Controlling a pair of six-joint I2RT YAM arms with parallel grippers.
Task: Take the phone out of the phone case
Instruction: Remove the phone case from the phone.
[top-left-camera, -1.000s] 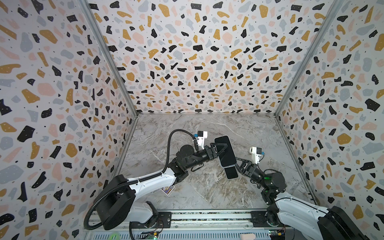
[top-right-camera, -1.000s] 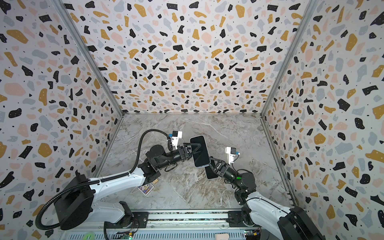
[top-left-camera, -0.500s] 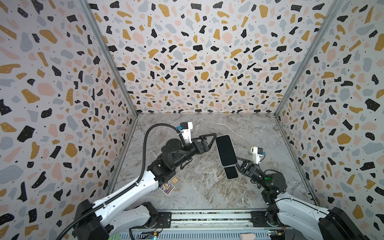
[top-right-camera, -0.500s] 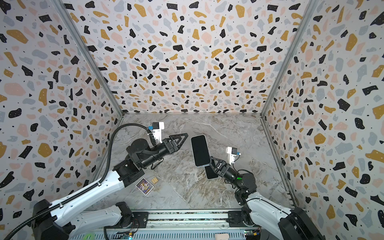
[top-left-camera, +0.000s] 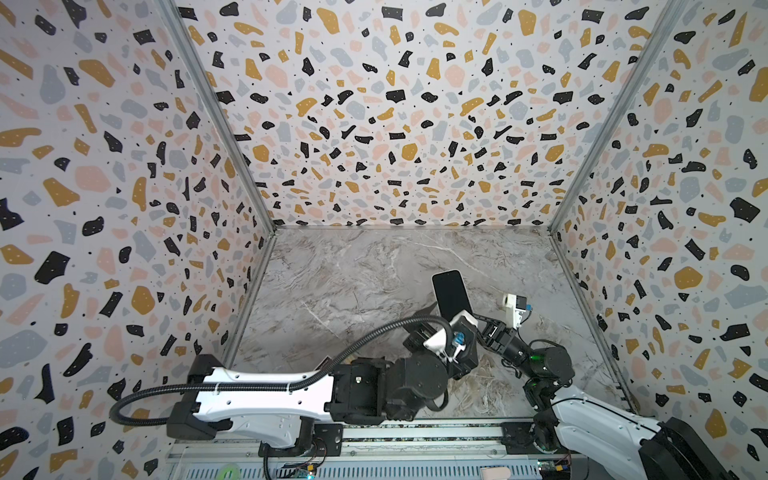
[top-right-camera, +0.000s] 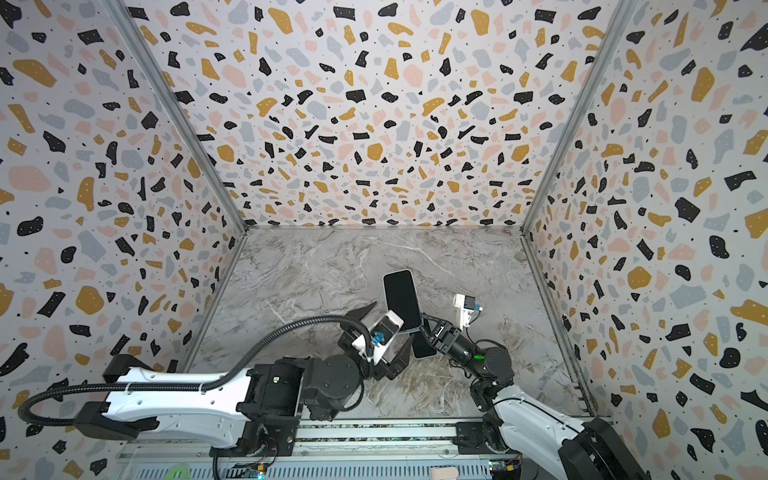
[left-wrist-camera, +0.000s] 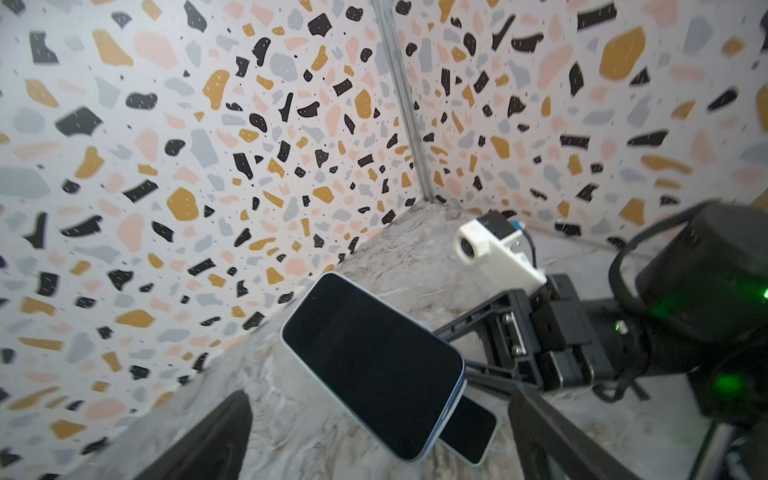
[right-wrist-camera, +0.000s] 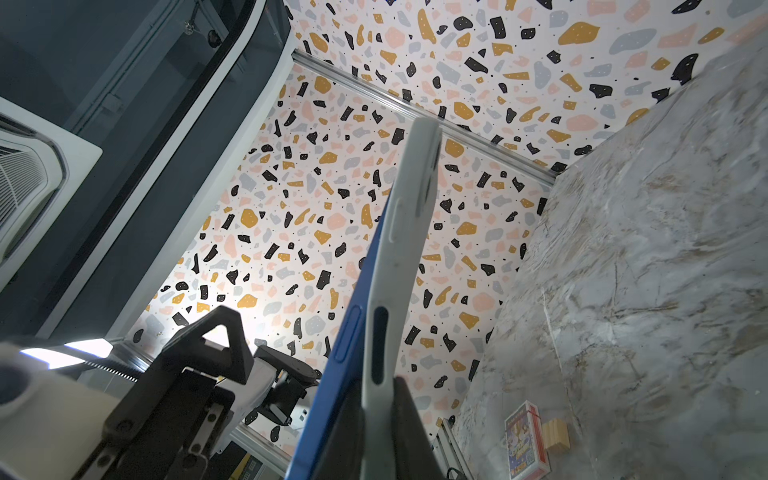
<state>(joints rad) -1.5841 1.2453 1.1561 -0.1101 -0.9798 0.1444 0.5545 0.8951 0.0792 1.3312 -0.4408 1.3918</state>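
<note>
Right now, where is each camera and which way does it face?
Both top views: one head above the base rail, looking down at the table; left arm and right arm show, right hand gripping the phone.
Left wrist: on the left arm, facing the phone's screen; the open left hand frames it.
Right wrist: on the right arm, looking up along phone and phone case edge-on; its fingers clamp them.
Shared: both wrist views show the phone and the opposite hand.
</note>
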